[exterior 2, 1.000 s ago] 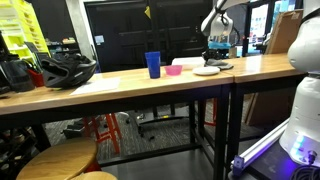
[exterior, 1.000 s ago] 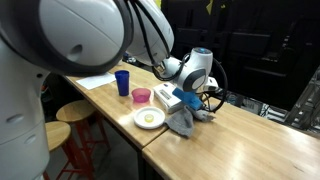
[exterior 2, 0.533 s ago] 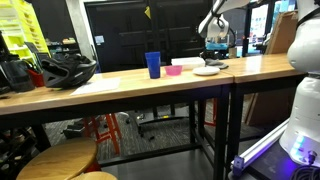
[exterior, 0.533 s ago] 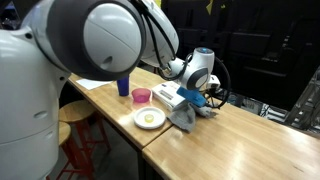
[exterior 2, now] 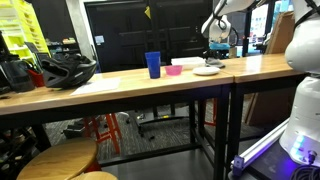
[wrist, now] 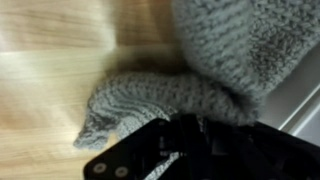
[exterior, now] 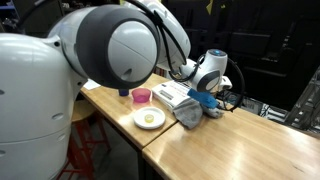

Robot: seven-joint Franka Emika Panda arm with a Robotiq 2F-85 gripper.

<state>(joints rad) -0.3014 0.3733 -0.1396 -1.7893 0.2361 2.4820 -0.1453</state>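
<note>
A grey knitted cloth lies bunched on the wooden table, with one end lifted toward my gripper. In the wrist view the cloth fills the upper right and runs down into the dark jaws of the gripper, which are shut on its edge. The light table shows to the left. In an exterior view the gripper hangs just above the table's far end, and the cloth is hard to make out there.
A white plate with something yellow on it sits beside the cloth, near a pink bowl and a flat white object. A blue cup, a black helmet and paper stand further along. Wooden stools stand below.
The arm has swung so its body covers more of the exterior view. The gripper and the held end of the cloth have shifted slightly right. The jaws stay shut.
</note>
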